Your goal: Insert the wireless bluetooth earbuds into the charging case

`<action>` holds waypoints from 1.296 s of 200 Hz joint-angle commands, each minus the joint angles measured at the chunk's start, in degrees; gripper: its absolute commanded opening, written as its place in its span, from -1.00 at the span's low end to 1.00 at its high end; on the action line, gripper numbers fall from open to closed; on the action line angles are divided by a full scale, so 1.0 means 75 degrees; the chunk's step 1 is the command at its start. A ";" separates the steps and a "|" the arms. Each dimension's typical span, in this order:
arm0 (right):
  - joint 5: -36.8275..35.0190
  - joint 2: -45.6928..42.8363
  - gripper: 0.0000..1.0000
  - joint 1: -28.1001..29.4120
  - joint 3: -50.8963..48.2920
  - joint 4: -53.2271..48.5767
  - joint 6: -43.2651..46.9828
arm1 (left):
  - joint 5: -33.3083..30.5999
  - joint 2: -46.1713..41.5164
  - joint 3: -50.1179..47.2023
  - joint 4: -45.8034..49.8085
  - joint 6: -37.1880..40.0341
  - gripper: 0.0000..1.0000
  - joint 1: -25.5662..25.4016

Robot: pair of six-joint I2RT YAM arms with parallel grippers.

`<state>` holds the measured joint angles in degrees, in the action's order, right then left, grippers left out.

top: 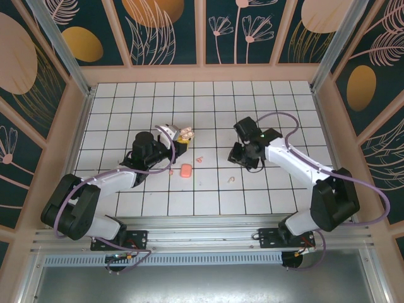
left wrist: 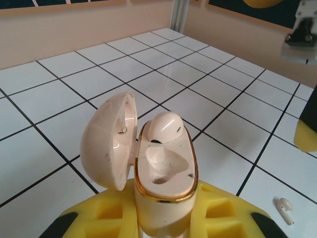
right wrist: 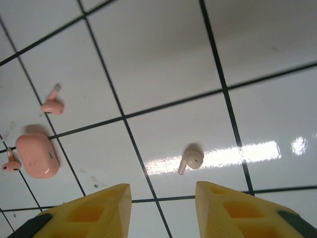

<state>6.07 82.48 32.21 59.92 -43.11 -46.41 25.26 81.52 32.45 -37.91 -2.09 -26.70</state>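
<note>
My left gripper (top: 178,137) (left wrist: 163,213) is shut on a cream charging case (top: 185,133) (left wrist: 163,173) with a gold rim, held upright with its lid swung open to the left. One cream earbud (left wrist: 165,126) sits in the case's far socket; the near socket is bare. A second cream earbud (top: 231,180) (left wrist: 286,207) (right wrist: 191,159) lies loose on the white tiles. My right gripper (top: 238,156) (right wrist: 163,191) hovers open just above and short of it, nothing between its yellow fingers.
A salmon-pink closed box (top: 185,170) (right wrist: 37,155) lies on the tiles between the arms, with one small pink earbud (right wrist: 52,105) (top: 199,160) beyond it and another (right wrist: 10,164) at its side. Wooden walls (top: 202,74) ring the tiled floor.
</note>
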 commanded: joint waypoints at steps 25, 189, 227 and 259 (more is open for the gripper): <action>-0.0082 0.0123 -0.21 -0.0064 -0.0583 0.0230 -0.1290 | 0.0241 -0.0097 0.0194 -0.0019 0.0103 -0.72 -0.0050; 0.0754 0.0938 -0.27 -0.0064 -0.1649 0.1912 -0.1640 | 0.0231 -0.0073 0.0197 0.0039 0.0148 -0.72 -0.0050; 0.0847 0.1072 -0.27 -0.0067 -0.1692 0.1997 -0.1631 | 0.0228 -0.0065 0.0195 0.0016 0.0137 -0.72 -0.0050; 0.0947 0.1149 -0.27 -0.0042 -0.1685 0.2251 -0.1645 | 0.0235 -0.0064 0.0186 0.0016 0.0123 -0.72 -0.0049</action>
<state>12.29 90.17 32.16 48.07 -28.05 -57.60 25.69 81.52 32.47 -37.19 -1.91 -26.70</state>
